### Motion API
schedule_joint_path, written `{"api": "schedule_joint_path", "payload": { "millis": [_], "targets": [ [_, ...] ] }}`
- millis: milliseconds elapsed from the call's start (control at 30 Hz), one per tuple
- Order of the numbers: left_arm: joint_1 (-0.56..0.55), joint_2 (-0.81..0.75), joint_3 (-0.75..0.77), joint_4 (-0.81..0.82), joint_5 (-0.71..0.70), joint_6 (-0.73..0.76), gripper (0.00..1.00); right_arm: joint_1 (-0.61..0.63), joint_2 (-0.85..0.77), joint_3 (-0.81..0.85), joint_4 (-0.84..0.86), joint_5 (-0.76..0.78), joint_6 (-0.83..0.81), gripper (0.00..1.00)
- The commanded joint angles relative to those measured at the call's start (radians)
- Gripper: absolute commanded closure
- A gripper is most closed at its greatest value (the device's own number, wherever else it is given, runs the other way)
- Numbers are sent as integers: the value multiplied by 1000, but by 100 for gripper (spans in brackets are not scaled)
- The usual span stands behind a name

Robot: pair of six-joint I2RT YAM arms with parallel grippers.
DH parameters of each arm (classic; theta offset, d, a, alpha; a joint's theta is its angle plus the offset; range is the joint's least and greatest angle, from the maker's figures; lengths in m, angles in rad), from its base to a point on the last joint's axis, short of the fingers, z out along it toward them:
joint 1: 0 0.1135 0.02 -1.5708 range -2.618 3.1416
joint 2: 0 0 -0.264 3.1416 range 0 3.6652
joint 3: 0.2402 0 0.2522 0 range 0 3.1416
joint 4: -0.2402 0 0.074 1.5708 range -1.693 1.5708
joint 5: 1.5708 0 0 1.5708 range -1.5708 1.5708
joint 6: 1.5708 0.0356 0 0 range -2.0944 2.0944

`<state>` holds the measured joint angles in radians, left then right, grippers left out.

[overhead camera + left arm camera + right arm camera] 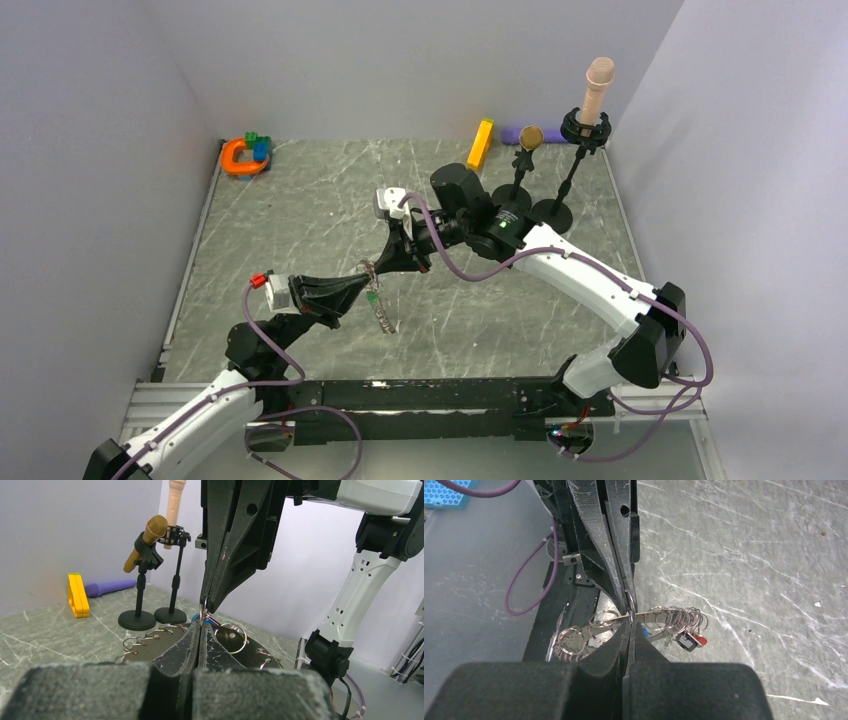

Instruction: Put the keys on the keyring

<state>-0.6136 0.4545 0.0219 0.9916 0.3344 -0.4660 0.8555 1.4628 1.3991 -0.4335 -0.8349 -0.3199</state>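
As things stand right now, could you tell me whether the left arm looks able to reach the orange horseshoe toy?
Probably not freely: the left gripper is shut on the keyring, which the right gripper also pinches. Nothing lies between it and the orange horseshoe toy in the far-left corner, though.

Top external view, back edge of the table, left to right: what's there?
Left to right: orange horseshoe toy → yellow bar → gold microphone on a stand → beige microphone on a stand.
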Motion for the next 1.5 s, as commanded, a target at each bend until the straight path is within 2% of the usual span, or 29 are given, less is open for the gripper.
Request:
{"api": "schedule_joint_path", "payload": {
  "millis": [0, 1467],
  "targets": [
    [2, -27, 34, 25, -6, 0, 100, 1, -9, 24, -8, 24, -23, 100],
    [2, -30, 23, 30, -8, -3, 100, -13, -14, 27, -7, 36, -16, 100]
  ]
}}
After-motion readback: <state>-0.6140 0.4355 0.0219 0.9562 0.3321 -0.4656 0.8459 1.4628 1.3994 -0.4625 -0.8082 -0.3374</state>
